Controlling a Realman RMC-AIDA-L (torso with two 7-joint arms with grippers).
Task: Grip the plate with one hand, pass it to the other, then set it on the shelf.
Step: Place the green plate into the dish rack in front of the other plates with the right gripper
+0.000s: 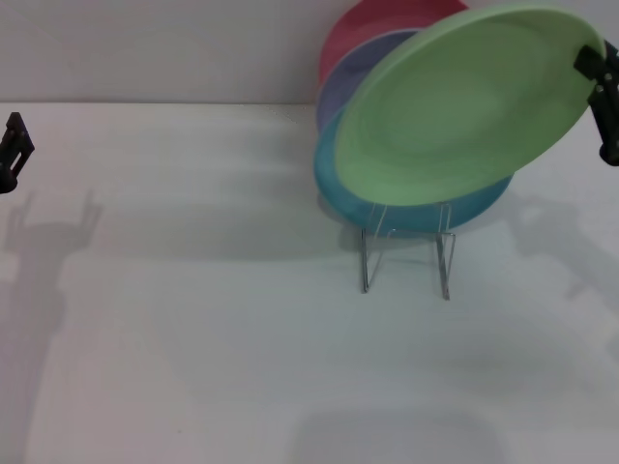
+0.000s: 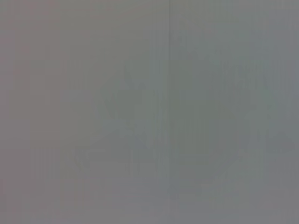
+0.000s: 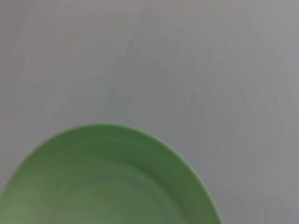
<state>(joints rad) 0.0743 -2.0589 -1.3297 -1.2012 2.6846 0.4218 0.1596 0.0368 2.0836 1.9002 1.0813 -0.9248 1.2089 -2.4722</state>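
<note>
The light green plate [image 1: 464, 106] hangs tilted in the air at the right of the head view, in front of the other plates on the shelf. My right gripper [image 1: 598, 82] is shut on its right rim at the picture's edge. The plate also fills the lower part of the right wrist view [image 3: 107, 182]. The shelf [image 1: 406, 256], a thin silver wire rack, stands on the white table below the plate. My left gripper [image 1: 12, 150] is at the far left edge, away from the plate. The left wrist view shows only a plain grey surface.
A turquoise plate [image 1: 338, 188], a lavender plate [image 1: 348, 77] and a pink-red plate [image 1: 363, 29] stand in the rack behind the green one. The white table [image 1: 193, 290] spreads to the left and front.
</note>
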